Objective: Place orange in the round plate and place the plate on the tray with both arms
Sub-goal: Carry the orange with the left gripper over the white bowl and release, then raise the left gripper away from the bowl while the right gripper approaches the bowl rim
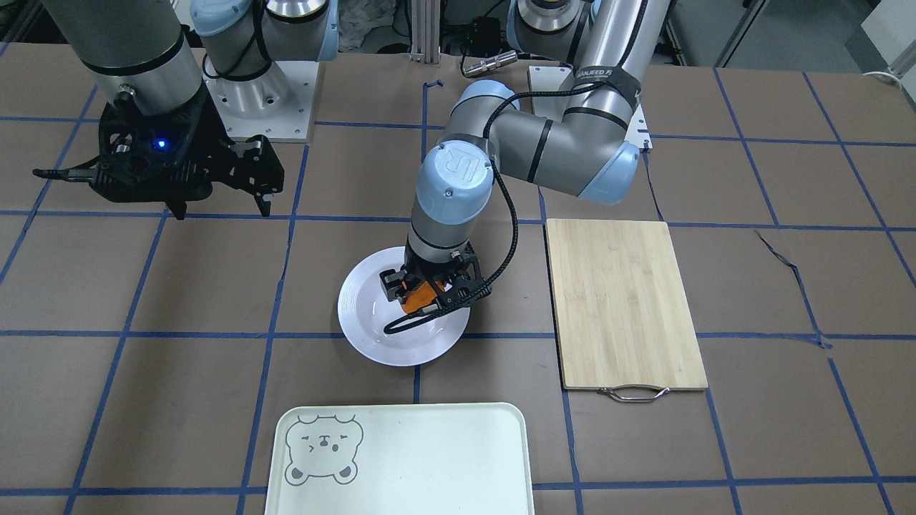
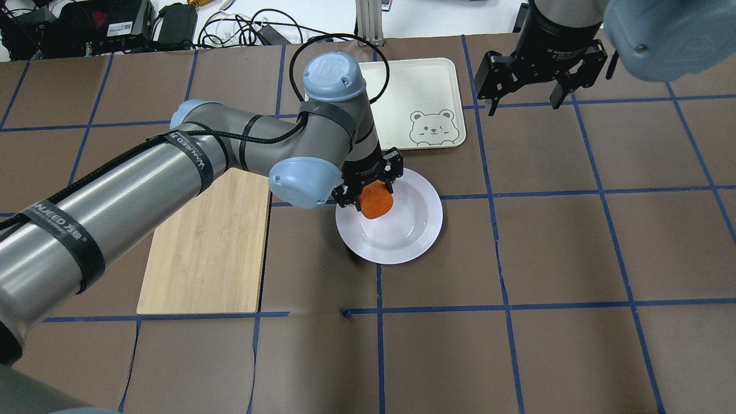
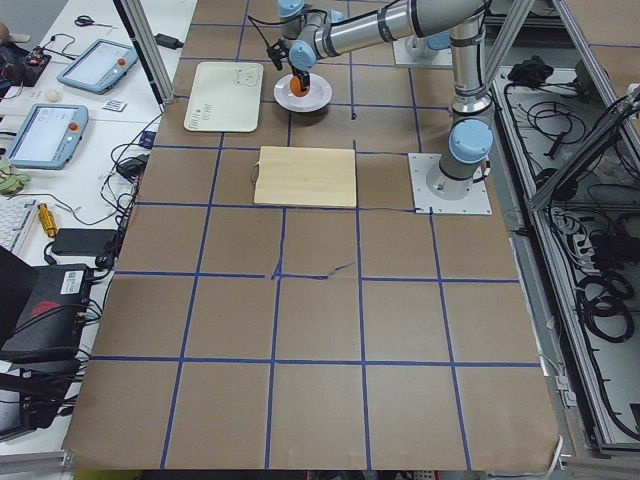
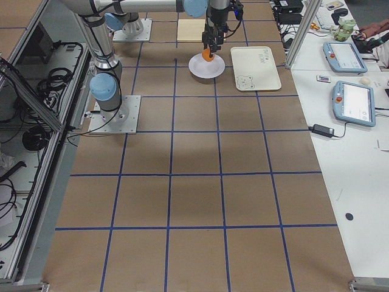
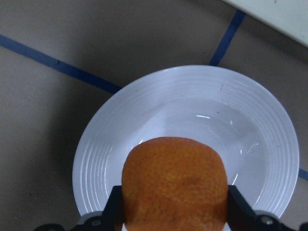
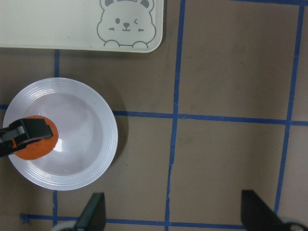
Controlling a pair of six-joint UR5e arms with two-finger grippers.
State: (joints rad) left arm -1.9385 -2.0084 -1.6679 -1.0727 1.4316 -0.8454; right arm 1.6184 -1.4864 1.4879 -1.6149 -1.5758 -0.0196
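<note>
Over the round plate (image 5: 192, 91), orange (image 5: 173, 178) within left hand (image 5: 176, 211), apparently aloft.

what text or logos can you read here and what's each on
"UR": light-blue joint cap on the left arm.
"WANJEED": black strap round the left arm; the characters after it are unclear.
Too small to read: white print on the right arm at its wrist; label on a black box.
The tray: bear face, no words.

The tray (image 1: 444, 458) runs off the front view's bottom edge. In the left wrist view the orange (image 5: 174, 185) is cut by the bottom edge and hides the near rim of the plate (image 5: 192, 91). Whether they touch cannot be told. Overhead, the left arm (image 2: 144, 190) hides part of the board (image 2: 201, 253).
</note>
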